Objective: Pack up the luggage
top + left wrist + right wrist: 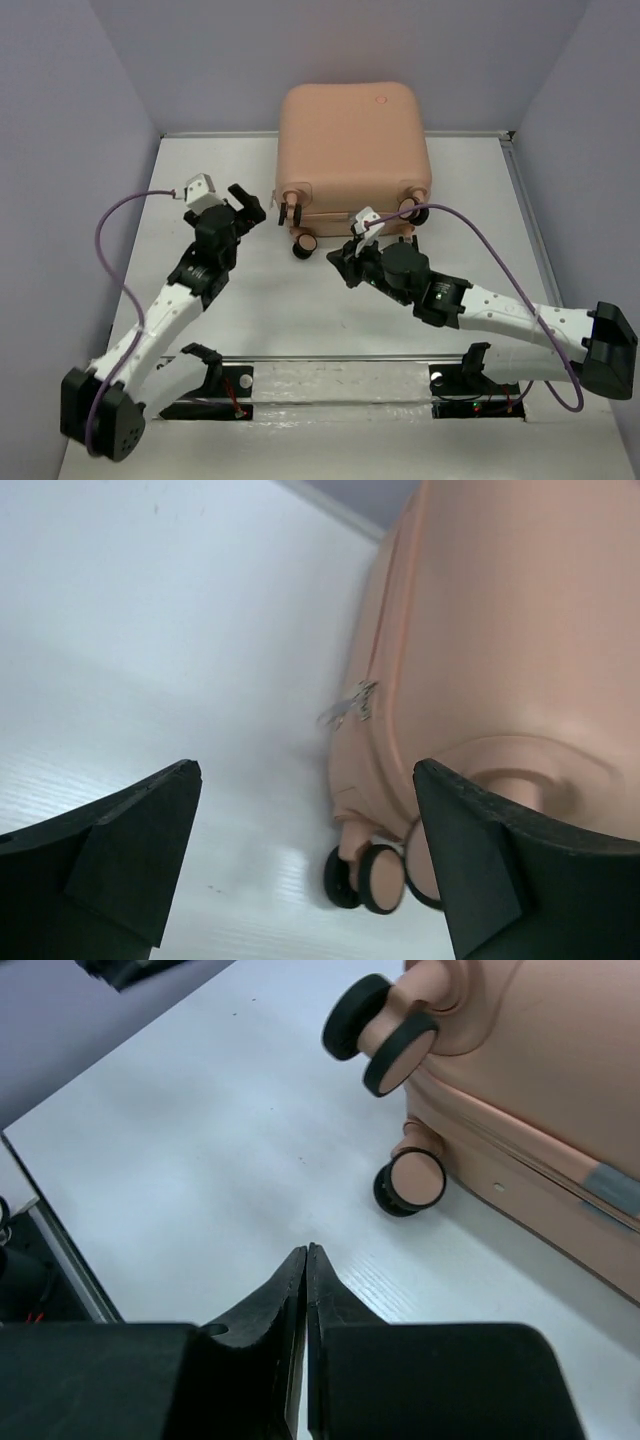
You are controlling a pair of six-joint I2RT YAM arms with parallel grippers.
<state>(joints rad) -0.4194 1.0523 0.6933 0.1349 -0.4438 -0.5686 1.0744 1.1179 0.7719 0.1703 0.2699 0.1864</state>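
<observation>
The luggage (352,150) is a peach-pink hard-shell suitcase, closed and lying at the back middle of the white table, with its wheels (303,244) toward me. My left gripper (252,208) is open and empty, just left of the suitcase's near left corner. In the left wrist view the left gripper (305,770) frames the suitcase side (500,630), a zipper pull (350,705) and a wheel pair (365,875). My right gripper (342,262) is shut and empty, in front of the wheels. In the right wrist view the right gripper (307,1252) points at bare table beside the luggage (540,1070) and a wheel (412,1182).
Lilac walls (60,150) close in the table on the left, back and right. A metal rail (340,358) with the arm mounts runs along the near edge. Purple cables (110,215) loop from each wrist.
</observation>
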